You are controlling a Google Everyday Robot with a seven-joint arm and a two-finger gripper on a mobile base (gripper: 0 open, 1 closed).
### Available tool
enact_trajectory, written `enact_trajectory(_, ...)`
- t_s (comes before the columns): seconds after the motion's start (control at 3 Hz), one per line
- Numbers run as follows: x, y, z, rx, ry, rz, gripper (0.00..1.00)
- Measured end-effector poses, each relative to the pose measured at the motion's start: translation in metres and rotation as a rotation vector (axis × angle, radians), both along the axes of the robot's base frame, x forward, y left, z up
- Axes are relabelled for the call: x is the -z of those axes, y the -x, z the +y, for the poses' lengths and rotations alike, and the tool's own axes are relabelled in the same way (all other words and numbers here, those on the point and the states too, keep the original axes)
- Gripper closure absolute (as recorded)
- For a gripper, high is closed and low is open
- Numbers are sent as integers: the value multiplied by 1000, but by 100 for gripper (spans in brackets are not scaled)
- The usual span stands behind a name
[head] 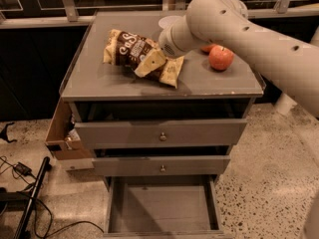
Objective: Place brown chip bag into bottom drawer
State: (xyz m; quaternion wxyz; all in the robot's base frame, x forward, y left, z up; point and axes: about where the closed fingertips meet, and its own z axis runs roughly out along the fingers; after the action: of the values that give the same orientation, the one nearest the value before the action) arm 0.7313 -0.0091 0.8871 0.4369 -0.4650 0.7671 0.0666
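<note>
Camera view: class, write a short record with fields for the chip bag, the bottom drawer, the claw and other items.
brown chip bag: lying on the cabinet top
bottom drawer: pulled open, bag not inside
claw: over the bag's right end
other items: apple and white bowl, farther right on the top

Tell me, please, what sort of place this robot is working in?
Probably an office or lab corner: a grey drawer cabinet, a speckled hard floor and loose cables beside it. The end effector is above the cabinet, at the brown chip bag.
</note>
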Motion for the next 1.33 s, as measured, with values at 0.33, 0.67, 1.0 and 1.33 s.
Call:
enact_trajectory(0.33, 12, -16, 13, -6, -10, 25, 0)
enact_trajectory(0.67, 27, -26, 22, -10, -7, 56, 0)
enact_trajectory(1.0, 28, -27, 23, -11, -7, 58, 17)
enact_trajectory(1.33, 28, -27, 23, -12, -7, 58, 40)
